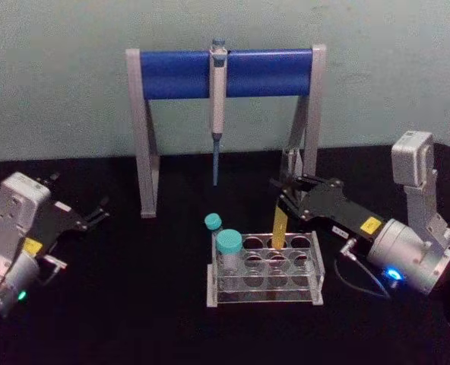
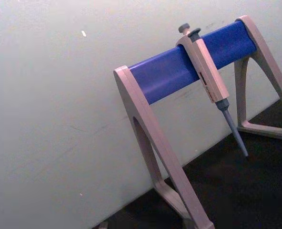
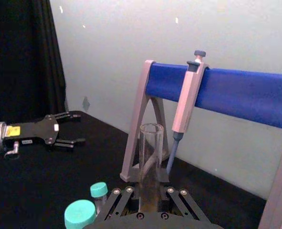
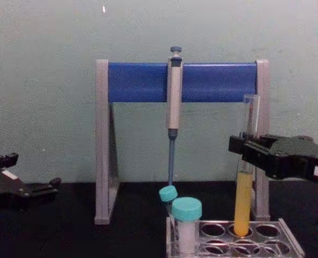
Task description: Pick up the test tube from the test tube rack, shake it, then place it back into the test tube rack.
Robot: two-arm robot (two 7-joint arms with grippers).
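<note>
Nearest, the test tube rack (image 1: 264,299) holds teal-capped tubes (image 1: 228,243) at its left. The test tube (image 1: 280,226) stands upright with its lower end in a back-row hole, the right end effector (image 1: 283,199) clamped on it above the liquid. The left end effector (image 1: 97,214) rests well left, fingers spread. Behind, a pipette (image 1: 218,99) hangs on the stand (image 1: 145,129).

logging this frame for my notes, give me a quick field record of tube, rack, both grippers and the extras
test tube: upright, base in a back-row hole of the test tube rack, yellow liquid inside
right gripper: shut on test tube above the liquid
left gripper: open, parked at table's left
capped tubes: two, at rack's left end
pipette: hanging on blue-bar stand
</note>
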